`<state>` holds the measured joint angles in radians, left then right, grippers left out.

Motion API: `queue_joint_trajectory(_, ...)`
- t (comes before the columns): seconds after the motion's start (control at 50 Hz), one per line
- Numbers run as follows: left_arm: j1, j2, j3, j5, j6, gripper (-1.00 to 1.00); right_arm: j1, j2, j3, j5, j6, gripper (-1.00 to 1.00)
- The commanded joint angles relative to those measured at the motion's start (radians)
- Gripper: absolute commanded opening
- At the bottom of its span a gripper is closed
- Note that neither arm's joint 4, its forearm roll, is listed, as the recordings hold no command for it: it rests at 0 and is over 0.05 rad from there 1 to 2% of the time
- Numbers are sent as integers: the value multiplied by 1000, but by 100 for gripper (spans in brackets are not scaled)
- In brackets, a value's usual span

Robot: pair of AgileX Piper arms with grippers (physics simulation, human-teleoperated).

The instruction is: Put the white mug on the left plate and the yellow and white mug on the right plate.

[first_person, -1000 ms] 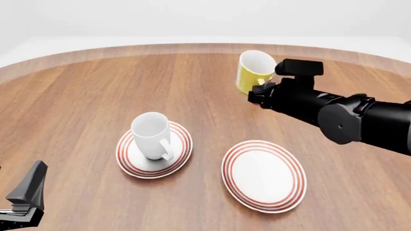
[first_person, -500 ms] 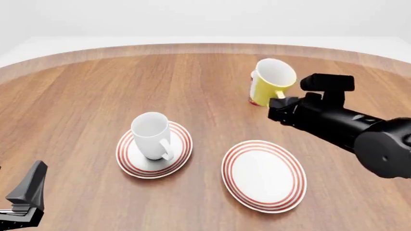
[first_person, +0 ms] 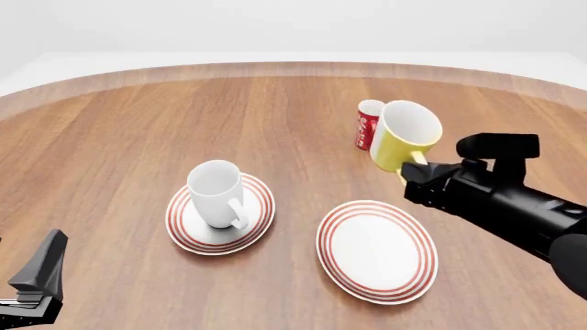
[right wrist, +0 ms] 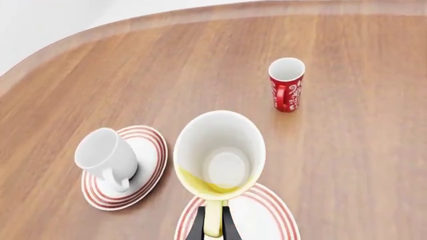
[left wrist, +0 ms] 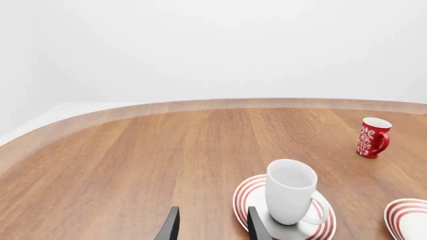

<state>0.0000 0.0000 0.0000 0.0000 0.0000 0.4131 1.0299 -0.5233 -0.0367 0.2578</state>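
The white mug point(first_person: 216, 192) stands upright on the left plate point(first_person: 262, 207), its handle toward the near side. The yellow and white mug point(first_person: 406, 141) hangs in the air, tilted with its mouth toward the camera, over the table just beyond the right plate point(first_person: 377, 251). My right gripper point(first_person: 414, 169) is shut on its yellow handle; in the right wrist view the handle point(right wrist: 213, 225) sits between the dark fingers, above the right plate point(right wrist: 267, 220). My left gripper point(left wrist: 212, 227) is open with nothing in it, near the table's front left, close beside the left plate point(left wrist: 241, 194) and white mug point(left wrist: 291, 191).
A slim red cup point(first_person: 369, 124) with a white pattern stands upright behind the yellow mug, also seen as the red cup point(right wrist: 287, 84) and the red cup point(left wrist: 372, 137). The wooden table's curved far edge point(first_person: 293, 67) runs across the back.
My right gripper has carried the yellow mug toward the near right and lower, uncovering the red cup behind it. The left arm and white mug have not moved.
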Motion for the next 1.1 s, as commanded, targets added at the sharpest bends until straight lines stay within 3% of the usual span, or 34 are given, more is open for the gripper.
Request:
queue_joint_trajectory(0.02,0,0,0,0,0,100,10,-53,48,10,3,-100)
queue_joint_trajectory(0.8,0,0,0,0,0,100,36,-192,188,69,6,-100)
queue_joint_trajectory(1.1,0,0,0,0,0,100,52,-172,215,39,4,-100)
